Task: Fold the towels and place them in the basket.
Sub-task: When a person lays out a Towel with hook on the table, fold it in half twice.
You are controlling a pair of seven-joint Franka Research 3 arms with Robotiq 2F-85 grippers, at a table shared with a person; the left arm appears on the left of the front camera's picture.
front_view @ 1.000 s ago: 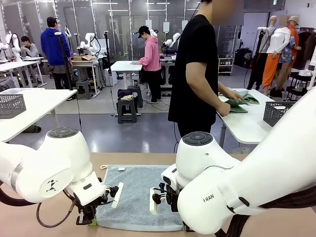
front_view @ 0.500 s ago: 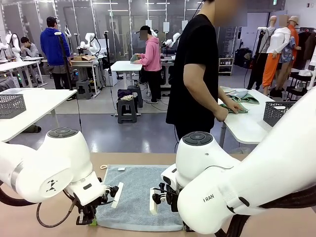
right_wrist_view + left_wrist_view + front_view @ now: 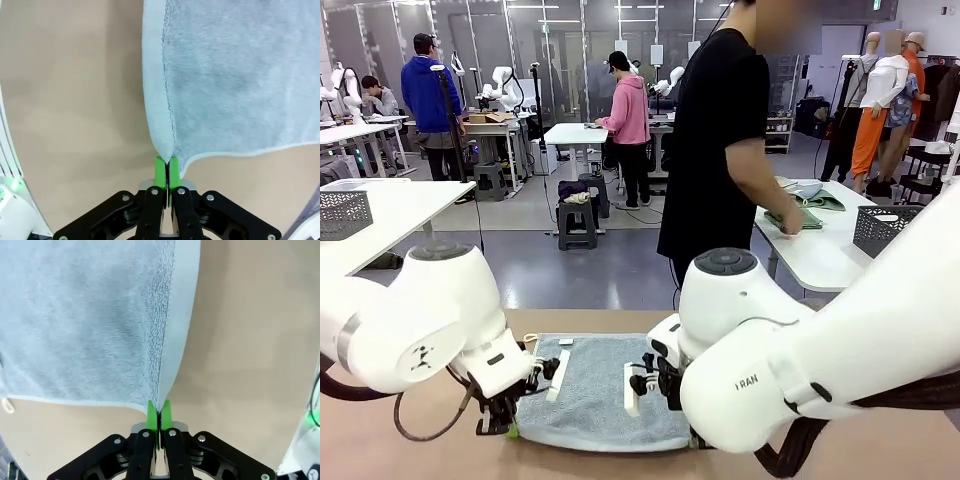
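One light blue-grey towel (image 3: pixel 590 390) lies spread on the tan table (image 3: pixel 410 450) between my two arms, with its white loop (image 3: pixel 530 338) at the far left corner. My left gripper (image 3: pixel 510 428) is shut on the towel's near left corner; in the left wrist view its green pads (image 3: pixel 151 413) pinch the hem, and the towel (image 3: pixel 85 320) stretches away from them. My right gripper (image 3: pixel 166 167) is shut on the near right corner of the towel (image 3: pixel 235 75), whose edge curls up into the pads. No basket is in view on the tan table.
A person in black stands beyond the table's far edge, turned to a white side table (image 3: pixel 820 260) with green cloths. Grey mesh bins (image 3: pixel 885 228) (image 3: pixel 342 212) stand on neighbouring tables. Bare tabletop (image 3: pixel 250 340) lies to either side of the towel.
Both arms have risen a little, lifting the towel's near edge with them. The person has turned further toward the side table.
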